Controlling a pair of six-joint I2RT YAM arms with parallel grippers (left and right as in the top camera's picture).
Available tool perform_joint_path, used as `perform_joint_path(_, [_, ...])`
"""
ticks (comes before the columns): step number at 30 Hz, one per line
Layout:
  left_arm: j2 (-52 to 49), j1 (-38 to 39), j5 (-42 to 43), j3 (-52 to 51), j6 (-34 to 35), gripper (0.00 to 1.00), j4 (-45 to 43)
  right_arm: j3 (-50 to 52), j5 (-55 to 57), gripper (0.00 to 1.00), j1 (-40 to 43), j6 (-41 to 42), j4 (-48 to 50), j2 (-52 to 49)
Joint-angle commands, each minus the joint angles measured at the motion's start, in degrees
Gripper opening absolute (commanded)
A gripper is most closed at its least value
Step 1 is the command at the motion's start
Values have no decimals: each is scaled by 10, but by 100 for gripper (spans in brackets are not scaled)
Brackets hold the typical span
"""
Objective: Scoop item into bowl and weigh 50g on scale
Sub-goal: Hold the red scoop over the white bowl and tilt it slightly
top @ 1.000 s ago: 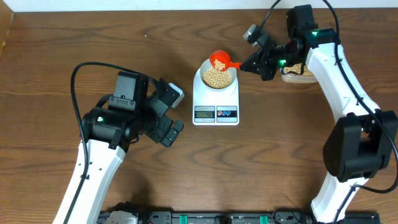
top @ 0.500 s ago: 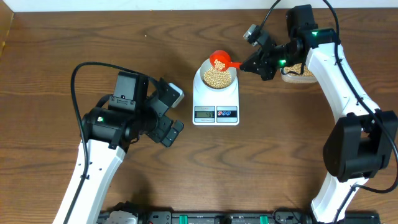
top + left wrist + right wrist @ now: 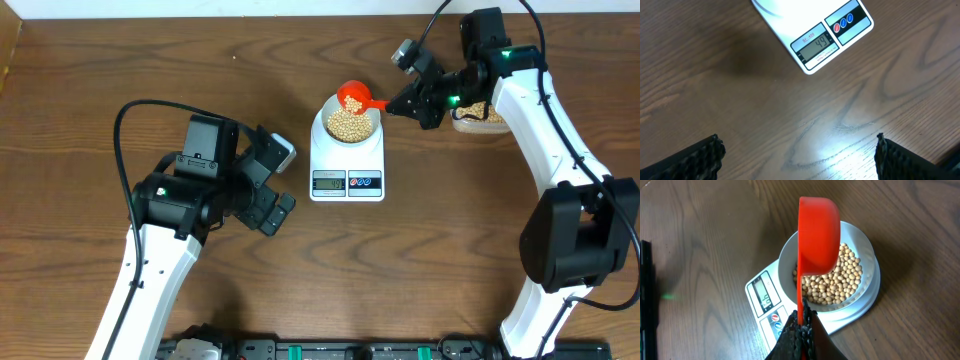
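**Right wrist view: overshoot risk on the last gram**

My right end effector is clamped tight on the handle of the red plastic scoop. The scoop is tipped on edge over the small pale round bowl of beige round beans, which sits on the flat white scale. The grey display reads 49, so any jolt could drop too many. My left end effector hangs wide and empty.
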State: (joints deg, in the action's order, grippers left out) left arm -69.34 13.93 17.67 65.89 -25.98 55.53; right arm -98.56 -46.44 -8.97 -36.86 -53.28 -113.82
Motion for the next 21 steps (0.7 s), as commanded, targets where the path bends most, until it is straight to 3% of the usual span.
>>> perform_joint_path(1, [-3, 0, -2, 1, -10, 98, 1, -12, -6, 1, -9, -1, 2, 22])
perform_joint_path(14, [-3, 0, -2, 1, -10, 98, 1, -12, 5, 1, -9, -1, 3, 22])
perform_joint_path(17, [-3, 0, -2, 1, -10, 98, 1, -12, 10, 1, -13, -64, -23, 23])
perform_joint_path(21, [-3, 0, -2, 1, -10, 98, 1, -12, 42, 1, -15, -51, -22, 23])
